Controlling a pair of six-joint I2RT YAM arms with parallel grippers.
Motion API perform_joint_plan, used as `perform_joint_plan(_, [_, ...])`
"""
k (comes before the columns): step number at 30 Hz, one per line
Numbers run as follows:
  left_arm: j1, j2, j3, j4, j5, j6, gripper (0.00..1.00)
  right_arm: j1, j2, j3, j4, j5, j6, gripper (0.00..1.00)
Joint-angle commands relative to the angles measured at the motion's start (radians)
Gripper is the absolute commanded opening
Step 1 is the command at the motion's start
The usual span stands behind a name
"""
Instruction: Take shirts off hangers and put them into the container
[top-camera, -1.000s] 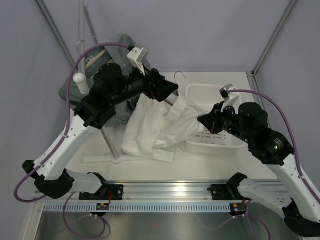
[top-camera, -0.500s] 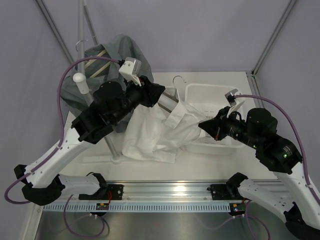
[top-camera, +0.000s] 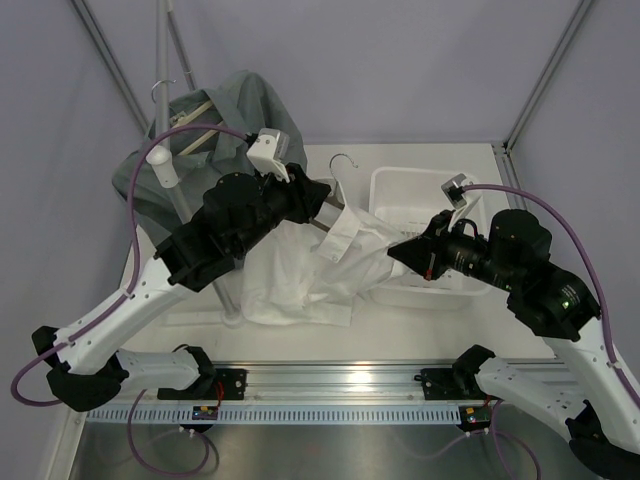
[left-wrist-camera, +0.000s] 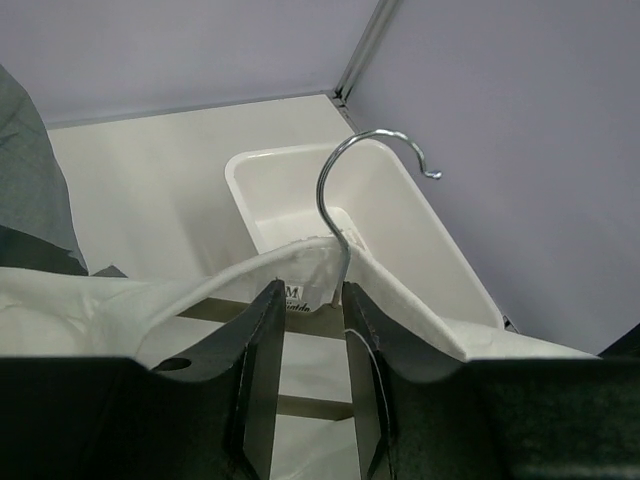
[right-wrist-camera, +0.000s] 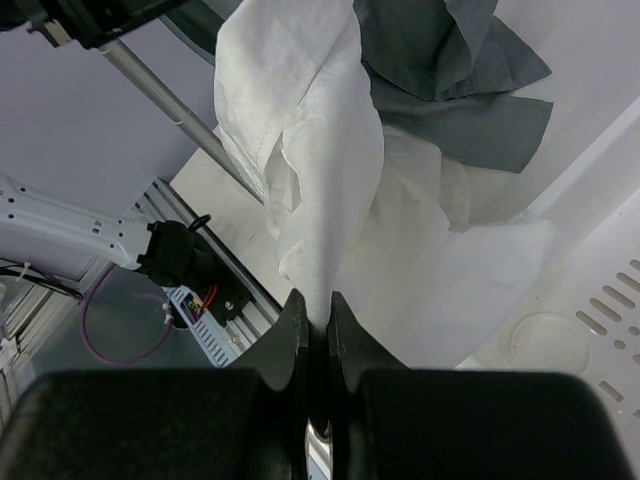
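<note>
- Left gripper (left-wrist-camera: 312, 300): jaws are partly open around the neck of a light-wood hanger (left-wrist-camera: 322, 195), just below its metal hook, with the shirt collar and its label between the fingers (left-wrist-camera: 262, 370). The hanger is held in the air, off the rail, to the left of the container.
- White shirt (top-camera: 290, 280): it is worn by the held hanger. The body is draped down onto the table (top-camera: 400, 330) between the metal pole (top-camera: 222, 290) and the container, and one part is drawn out to the right.
- Right gripper (right-wrist-camera: 312, 300): jaws are pressed together on a fold of the white shirt, gripped at the container's left side. The cloth is seen rising in a bunched column from the fingertips.
- Container (top-camera: 385, 180): a white plastic basket is set on the table at the right rear. Slots are visible in its base. Its left wall is partly covered by the white shirt, and no garment is seen lying inside.
- Grey-green shirt (top-camera: 245, 100): it is hung at the rear left on a second hanger (top-camera: 192, 108), beside the pole, and its lower part is slumped behind the white shirt.
- Whether the second hanger's hook is seated on the rail cannot be told.
</note>
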Motion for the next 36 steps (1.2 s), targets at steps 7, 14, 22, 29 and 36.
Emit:
perform_joint_plan(7, [-0.005, 0.021, -0.004, 0.035, -0.021, -0.012, 0.33, -0.006, -0.016, 0.064, 0.105, -0.099, 0.025, 0.0])
perform_joint_plan(14, [-0.008, 0.018, -0.012, 0.037, 0.01, -0.028, 0.35, -0.006, -0.018, 0.059, 0.094, -0.094, 0.013, 0.0])
perform_joint_plan(22, [-0.027, -0.01, -0.07, 0.06, 0.01, -0.042, 0.37, -0.006, -0.01, 0.053, 0.109, -0.108, 0.016, 0.0])
perform_joint_plan(29, [-0.036, 0.025, -0.052, 0.065, 0.024, -0.038, 0.35, -0.006, -0.015, 0.05, 0.115, -0.134, 0.019, 0.0])
perform_joint_plan(36, [-0.036, 0.073, -0.013, 0.045, 0.028, -0.033, 0.23, -0.006, -0.009, 0.064, 0.1, -0.151, 0.009, 0.0])
